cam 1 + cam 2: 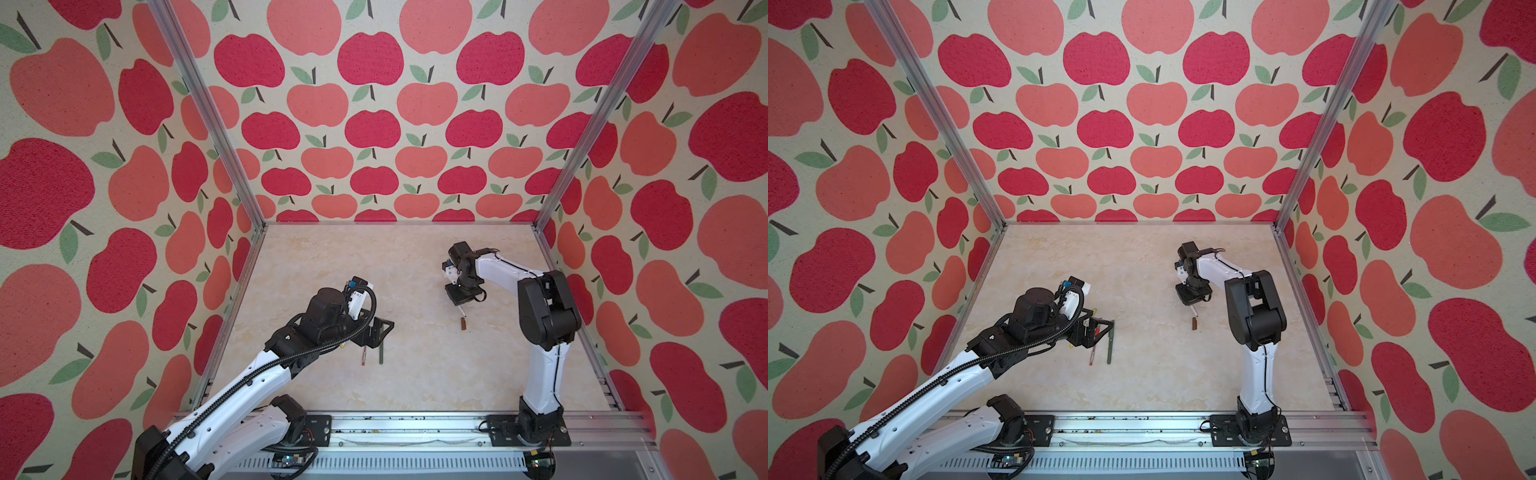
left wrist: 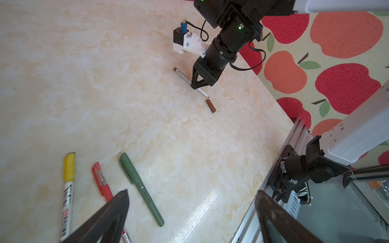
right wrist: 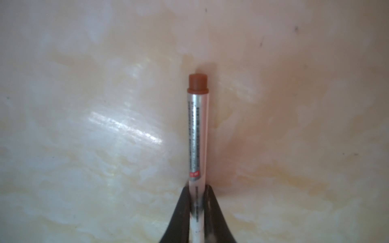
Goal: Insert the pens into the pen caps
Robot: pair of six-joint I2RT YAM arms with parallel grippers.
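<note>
Right gripper (image 2: 195, 85): down at the surface (image 2: 84, 84), jaws clamped on the white pen (image 3: 197, 136). The right wrist view shows the two fingers pinching the barrel on either side. The brown end plug points away from the camera there, so the writing end is hidden behind the gripper.

White pen: lying flat or nearly so. In the left wrist view its dark tip sticks out past the gripper. The brown cap (image 2: 211, 105) lies loose just beyond that tip, close but not touching, and roughly in line with the barrel. We cannot tell which end of the cap is open.

Left gripper (image 2: 192, 191): jaws wide apart and holding nothing. It hangs over the green pen (image 2: 141, 189), the red pen (image 2: 103, 185) and the yellow-capped marker (image 2: 68, 183). All three appear to have their caps on, so we judge this the last pair.

Step in hand, as we read it: secure the pen, then mate it with the cap.

- Keep the grip square so the barrel does not swivel.
- The cap is loose and would skate if pushed, so we would pin it with the left gripper first.
- Line up the two axes before pressing.
- Push straight along the barrel, gently, until the cap seats.
</note>
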